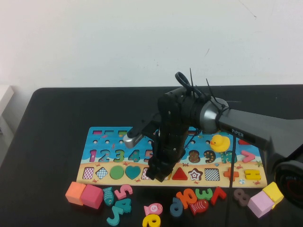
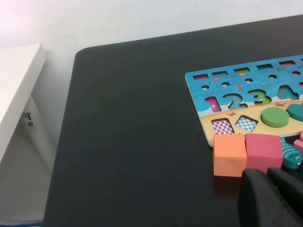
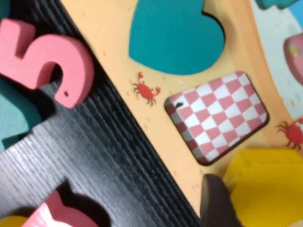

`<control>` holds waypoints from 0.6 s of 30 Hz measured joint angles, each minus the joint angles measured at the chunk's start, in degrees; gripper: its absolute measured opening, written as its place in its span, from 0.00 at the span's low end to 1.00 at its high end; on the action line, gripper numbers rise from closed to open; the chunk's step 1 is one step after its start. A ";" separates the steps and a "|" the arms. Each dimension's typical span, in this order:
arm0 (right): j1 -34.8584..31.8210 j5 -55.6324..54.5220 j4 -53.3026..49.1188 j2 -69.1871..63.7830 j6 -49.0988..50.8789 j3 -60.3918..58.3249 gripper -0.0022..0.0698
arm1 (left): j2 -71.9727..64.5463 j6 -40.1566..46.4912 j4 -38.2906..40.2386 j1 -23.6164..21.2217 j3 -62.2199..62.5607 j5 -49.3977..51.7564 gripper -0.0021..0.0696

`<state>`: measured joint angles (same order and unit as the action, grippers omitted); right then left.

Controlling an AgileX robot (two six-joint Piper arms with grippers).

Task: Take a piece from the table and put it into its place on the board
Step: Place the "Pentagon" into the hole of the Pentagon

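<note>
The long sea-and-beach board (image 1: 111, 163) lies on the black table (image 1: 57, 142). My right gripper (image 1: 158, 174) is down on the board's bottom row, between the teal heart (image 1: 133, 172) and the red triangle (image 1: 180, 174). In the right wrist view it is shut on the piece (image 3: 270, 189), a flat yellow shape resting against the board (image 3: 118, 80) beside the red checkered hollow (image 3: 218, 116). One dark finger (image 3: 215, 203) presses its edge. The place is hidden under the piece and gripper. My left gripper (image 2: 270, 198) hovers shut well away from the board.
An orange cube (image 1: 75, 193) and a pink cube (image 1: 92, 196) sit off the board's front left corner. Loose numbers and fish (image 1: 194, 196) line the front edge. A rubber duck (image 1: 219, 142) stands on the board. Yellow (image 1: 273, 193) and light pink (image 1: 260, 204) cubes lie front right.
</note>
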<state>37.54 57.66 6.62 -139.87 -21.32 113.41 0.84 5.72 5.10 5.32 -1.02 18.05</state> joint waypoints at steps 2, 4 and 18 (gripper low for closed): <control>0.00 -0.05 0.00 0.00 0.37 0.00 0.55 | 0.00 0.00 0.00 0.00 0.00 0.00 0.03; 0.00 -0.05 0.00 0.00 0.46 0.00 0.55 | 0.00 0.00 0.00 0.00 0.00 0.00 0.03; 0.00 8.94 -0.10 -0.58 2.33 6.92 0.57 | 0.00 0.00 0.00 0.00 0.00 0.00 0.03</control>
<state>37.54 66.60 6.52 -140.45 -18.98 120.33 0.84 5.72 5.10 5.32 -1.02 18.05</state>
